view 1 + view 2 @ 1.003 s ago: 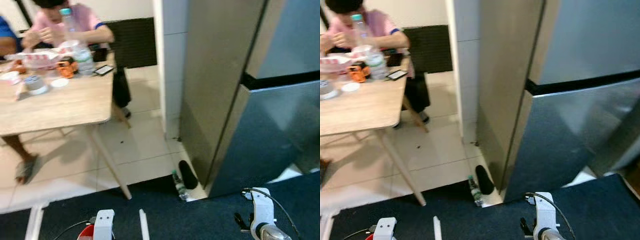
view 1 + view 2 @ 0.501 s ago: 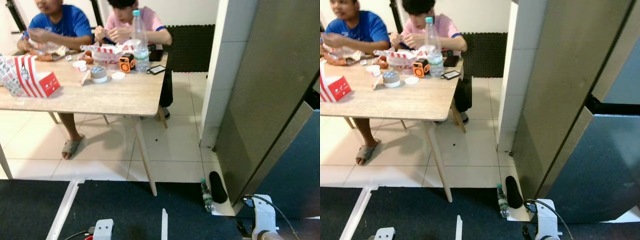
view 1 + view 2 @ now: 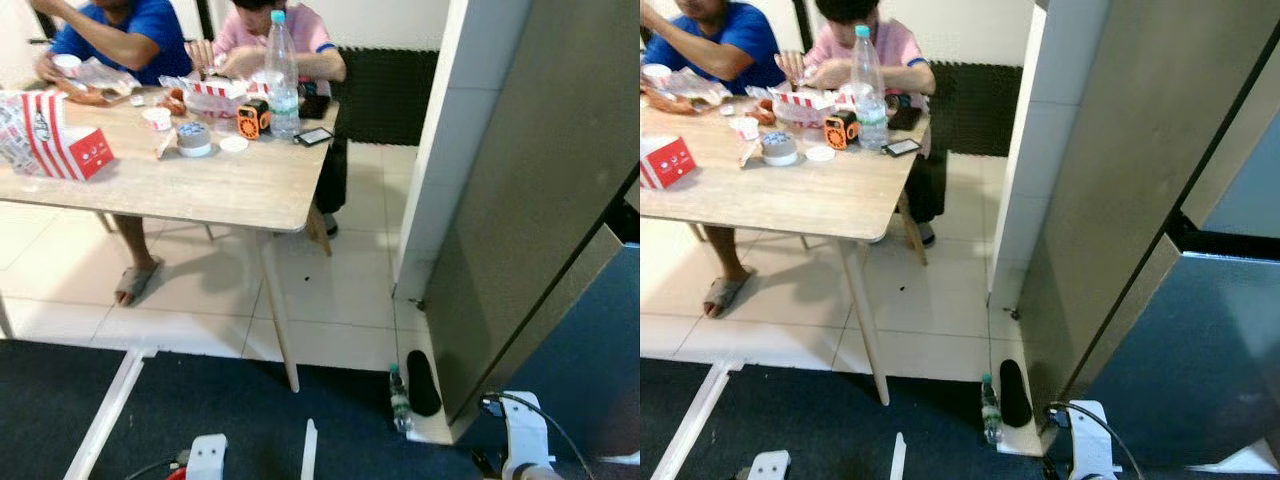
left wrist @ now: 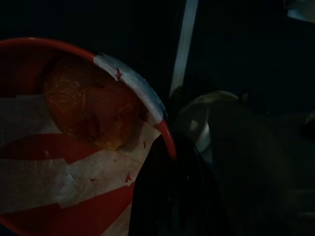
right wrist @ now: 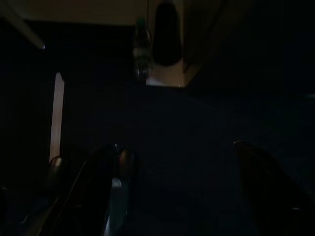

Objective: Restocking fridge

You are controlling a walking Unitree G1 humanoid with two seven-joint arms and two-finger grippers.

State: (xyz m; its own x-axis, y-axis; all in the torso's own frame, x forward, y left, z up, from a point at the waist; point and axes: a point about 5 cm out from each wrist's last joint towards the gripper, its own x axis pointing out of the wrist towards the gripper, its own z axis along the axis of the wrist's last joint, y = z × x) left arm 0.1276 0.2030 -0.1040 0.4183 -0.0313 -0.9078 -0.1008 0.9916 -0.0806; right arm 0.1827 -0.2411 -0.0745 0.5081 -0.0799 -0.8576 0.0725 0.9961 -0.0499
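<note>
Ahead in the left eye view, I noted the grey fridge (image 3: 540, 200) standing shut on the right, a small bottle (image 3: 399, 397) and a dark slipper (image 3: 421, 382) by its base. Two persons sat at a wooden table (image 3: 200, 190). Through the left wrist view, the left gripper (image 4: 172, 196) was clamped on the rim of a red bowl (image 4: 74, 196) holding an orange (image 4: 88, 108). Through the right wrist view, the right gripper (image 5: 177, 187) hung with fingers apart over dark carpet (image 5: 197, 123).

Head views are bright, evenly lit and sharp; both wrist views are very dark and murky.
</note>
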